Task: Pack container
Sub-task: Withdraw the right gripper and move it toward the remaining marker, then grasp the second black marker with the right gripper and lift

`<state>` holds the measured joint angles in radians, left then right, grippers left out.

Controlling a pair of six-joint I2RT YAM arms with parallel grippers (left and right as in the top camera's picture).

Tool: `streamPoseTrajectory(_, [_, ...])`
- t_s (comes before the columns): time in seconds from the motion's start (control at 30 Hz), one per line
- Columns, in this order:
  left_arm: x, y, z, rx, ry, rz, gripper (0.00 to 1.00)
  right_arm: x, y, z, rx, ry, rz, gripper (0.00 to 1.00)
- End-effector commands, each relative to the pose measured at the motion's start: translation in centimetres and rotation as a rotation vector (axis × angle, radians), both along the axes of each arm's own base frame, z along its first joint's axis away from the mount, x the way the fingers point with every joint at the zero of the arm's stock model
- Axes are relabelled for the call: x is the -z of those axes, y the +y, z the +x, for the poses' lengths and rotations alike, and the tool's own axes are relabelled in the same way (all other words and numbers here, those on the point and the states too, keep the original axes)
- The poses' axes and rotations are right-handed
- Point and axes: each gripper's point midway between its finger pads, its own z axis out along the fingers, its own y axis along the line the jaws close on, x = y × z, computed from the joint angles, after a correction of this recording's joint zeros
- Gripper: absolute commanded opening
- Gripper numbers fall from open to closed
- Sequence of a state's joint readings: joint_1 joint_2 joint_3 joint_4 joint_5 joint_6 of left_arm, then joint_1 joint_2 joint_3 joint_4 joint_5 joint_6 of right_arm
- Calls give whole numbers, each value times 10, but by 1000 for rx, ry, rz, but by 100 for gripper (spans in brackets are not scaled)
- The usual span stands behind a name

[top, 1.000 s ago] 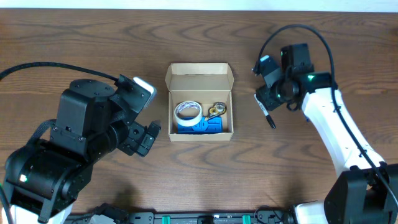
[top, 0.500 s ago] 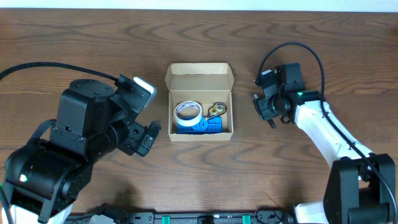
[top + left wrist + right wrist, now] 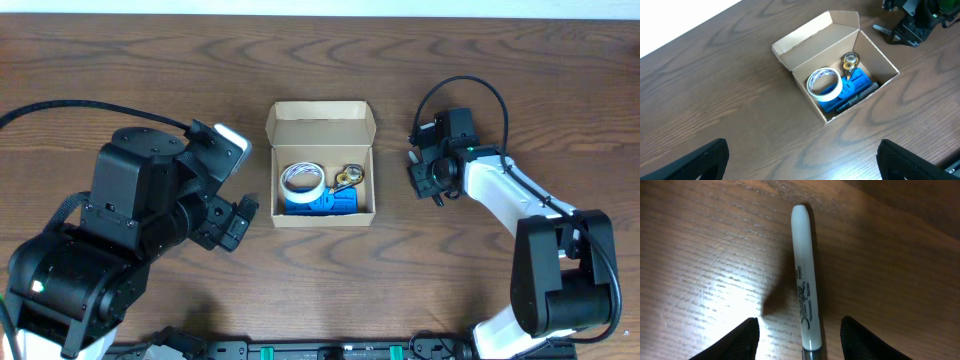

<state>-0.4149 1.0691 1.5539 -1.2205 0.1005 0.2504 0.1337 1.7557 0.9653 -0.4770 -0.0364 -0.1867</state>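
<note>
marker (image 3: 805, 305) between spread fingers (image 3: 746, 336)

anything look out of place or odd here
One thing: a grey marker pen lies flat on the wooden table, outside the open tan cardboard box, between the right claw's open fingers. Nothing looks spilled or damaged.
</note>
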Motion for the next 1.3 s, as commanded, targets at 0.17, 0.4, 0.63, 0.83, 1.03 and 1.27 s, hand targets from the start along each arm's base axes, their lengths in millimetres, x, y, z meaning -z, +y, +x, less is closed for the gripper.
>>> streamPoseTrajectory(0.17, [-5, 2, 1, -15, -12, -7, 95, 16, 0, -2, 18, 33, 23, 52])
streamPoseTrajectory(0.4, [-5, 2, 1, -15, -12, -7, 95, 21, 0, -4, 18, 47, 22, 38])
streamPoseTrajectory(0.63, [-5, 2, 1, -15, -12, -7, 95, 21, 0, -2, 40, 44, 28, 21])
streamPoseTrajectory(0.83, [-5, 2, 1, -15, -12, -7, 95, 21, 0, -2, 43, 43, 29, 7])
streamPoseTrajectory(1.03, [-5, 2, 1, -15, -12, -7, 95, 12, 1, 6, 86, 28, 45, 1])
streamPoseTrajectory(1.27, [-5, 2, 1, -15, -12, -7, 95, -58, 10, 44, 77, -85, 84, 1])
